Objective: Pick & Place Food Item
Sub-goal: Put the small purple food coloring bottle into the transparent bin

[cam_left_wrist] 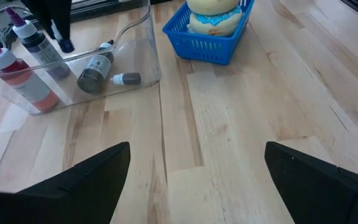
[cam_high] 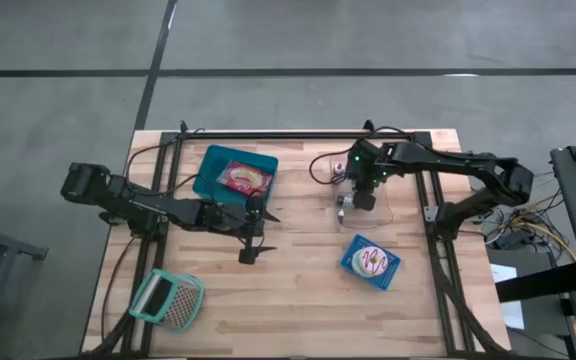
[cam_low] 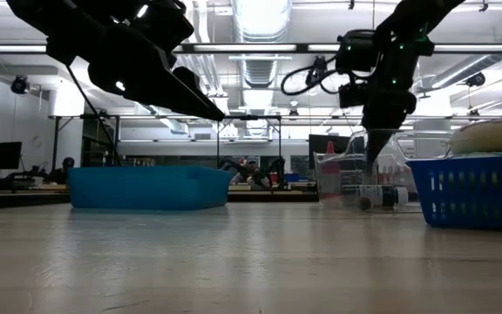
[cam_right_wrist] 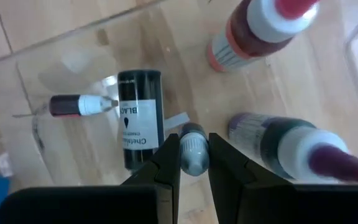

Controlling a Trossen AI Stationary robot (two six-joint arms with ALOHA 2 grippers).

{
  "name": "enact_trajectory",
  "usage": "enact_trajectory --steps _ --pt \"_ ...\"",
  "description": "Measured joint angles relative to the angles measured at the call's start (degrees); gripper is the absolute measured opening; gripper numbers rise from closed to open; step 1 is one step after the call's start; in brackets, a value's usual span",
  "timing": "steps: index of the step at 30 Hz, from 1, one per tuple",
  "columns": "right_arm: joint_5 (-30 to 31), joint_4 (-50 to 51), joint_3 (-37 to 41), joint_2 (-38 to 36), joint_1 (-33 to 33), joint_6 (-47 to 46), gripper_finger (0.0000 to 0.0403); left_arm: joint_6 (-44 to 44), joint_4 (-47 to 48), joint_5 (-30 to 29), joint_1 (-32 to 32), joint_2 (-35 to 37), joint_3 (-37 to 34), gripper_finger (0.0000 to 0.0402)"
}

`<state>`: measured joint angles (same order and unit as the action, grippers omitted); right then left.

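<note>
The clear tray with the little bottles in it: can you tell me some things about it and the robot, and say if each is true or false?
1. The right gripper reaches into the clear tray. True.
2. Its jaws pinch a small grey-capped bottle. True.
3. The left gripper is shut. False: its jaws stand wide open over bare wood.
4. The black-labelled bottle stands upright. False: it lies on its side.
5. The blue basket is empty. False: a frosted pastry sits inside.
</note>
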<state>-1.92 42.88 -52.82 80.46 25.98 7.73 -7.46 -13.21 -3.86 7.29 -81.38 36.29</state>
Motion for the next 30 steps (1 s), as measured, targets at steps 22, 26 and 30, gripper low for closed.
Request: enact_trajectory --steps 22,26,30 --pt "-2.5 -2.8 0.0 7.7 1.7 3.0 0.0046 0.0 0.0 0.0 0.0 0.0 0.0 0.0378" --pt "-2.7 -3.8 0.0 8.5 1.8 3.4 0.0046 0.0 0.1 0.0 0.0 0.0 0.0 0.0378" --pt "-2.9 -4.1 0.0 9.0 1.9 3.7 0.0046 -0.2 0.1 0.0 0.0 0.0 0.0 0.0378"
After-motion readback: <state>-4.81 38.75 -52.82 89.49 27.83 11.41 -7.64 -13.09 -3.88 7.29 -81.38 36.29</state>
